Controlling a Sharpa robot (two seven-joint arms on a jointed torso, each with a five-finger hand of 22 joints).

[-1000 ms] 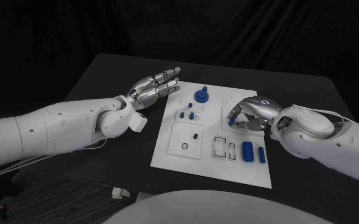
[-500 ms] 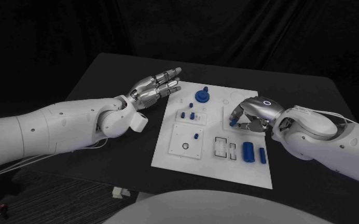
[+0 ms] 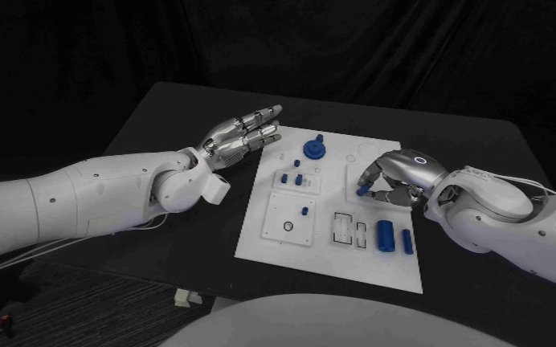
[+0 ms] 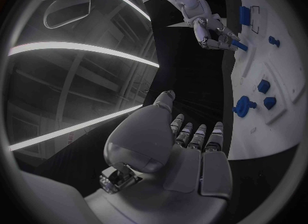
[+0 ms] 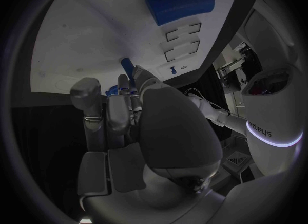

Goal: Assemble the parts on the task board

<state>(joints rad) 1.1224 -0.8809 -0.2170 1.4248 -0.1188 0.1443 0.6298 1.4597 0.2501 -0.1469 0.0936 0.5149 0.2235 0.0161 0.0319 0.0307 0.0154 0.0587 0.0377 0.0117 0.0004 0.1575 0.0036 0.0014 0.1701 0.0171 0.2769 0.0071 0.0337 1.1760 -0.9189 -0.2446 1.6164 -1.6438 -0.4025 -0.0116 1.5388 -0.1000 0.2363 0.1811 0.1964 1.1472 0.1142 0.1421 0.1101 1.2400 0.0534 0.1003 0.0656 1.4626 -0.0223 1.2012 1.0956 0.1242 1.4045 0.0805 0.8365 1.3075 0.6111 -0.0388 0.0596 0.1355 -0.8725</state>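
Observation:
The white task board lies mid-table. My right hand hovers over the board's right middle, fingers curled, pinching a small blue peg just above the plate. The same peg pokes out past the fingertips in the right wrist view, and the left wrist view shows the peg in the right hand too. My left hand floats open off the board's far left corner, fingers straight and holding nothing. A blue knob stands near the far edge.
Small blue pieces stand in the left middle block and one more in the square below, beside a black ring. A blue cylinder and bar lie by two rectangular slots. Black table surrounds the board.
My right hand has stayed about where it was with the blue peg still in its fingers. The left hand has stayed where it was.

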